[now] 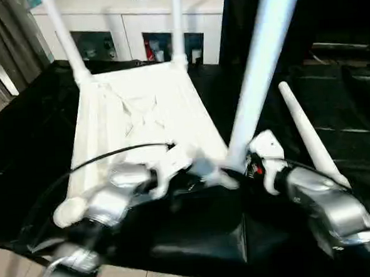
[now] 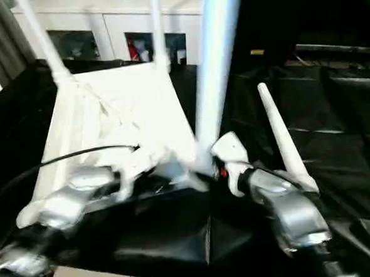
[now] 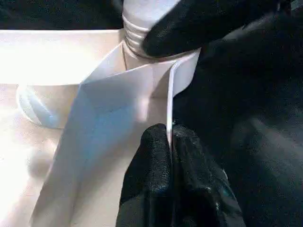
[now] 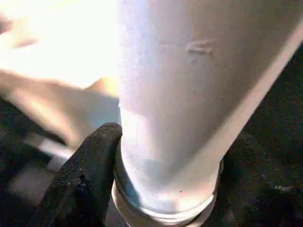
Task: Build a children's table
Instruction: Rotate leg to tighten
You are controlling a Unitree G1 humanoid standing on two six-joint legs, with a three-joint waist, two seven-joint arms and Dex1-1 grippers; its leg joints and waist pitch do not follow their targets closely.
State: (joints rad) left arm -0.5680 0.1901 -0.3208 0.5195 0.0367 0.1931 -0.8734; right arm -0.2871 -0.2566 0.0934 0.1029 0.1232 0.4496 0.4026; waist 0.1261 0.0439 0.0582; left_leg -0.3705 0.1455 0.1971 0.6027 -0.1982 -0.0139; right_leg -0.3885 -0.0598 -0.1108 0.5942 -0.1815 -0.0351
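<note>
1. The robot's left gripper (image 3: 169,142) is near the front of the upturned table. Its black jaws are squeezed together on a thin white rib on the underside of the table top.
2. The right gripper (image 4: 165,189) sits at the bottom of a long white plastic tube leg (image 1: 262,65). One black jaw is on each side of the leg, touching it, so the jaws are clamped on the leg.
3. That leg stands nearly straight up in the round corner socket (image 3: 182,71) at the near right corner of the table. Some screw rings (image 3: 135,38) at its bottom end can be seen above the socket.
4. The small white plastic children's table (image 1: 146,116) lies upside down on the black-covered worktop (image 1: 197,238), with its ribbed underside facing up.
5. Another long white leg (image 1: 307,134) lies flat on the black cover, just to the right of the table.
6. Two more white legs stand up at the far corners, one on the left (image 1: 62,36) and one on the right (image 1: 177,26).
7. Behind the worktop is a white cabinet with glass-fronted shelves (image 1: 128,35).
</note>
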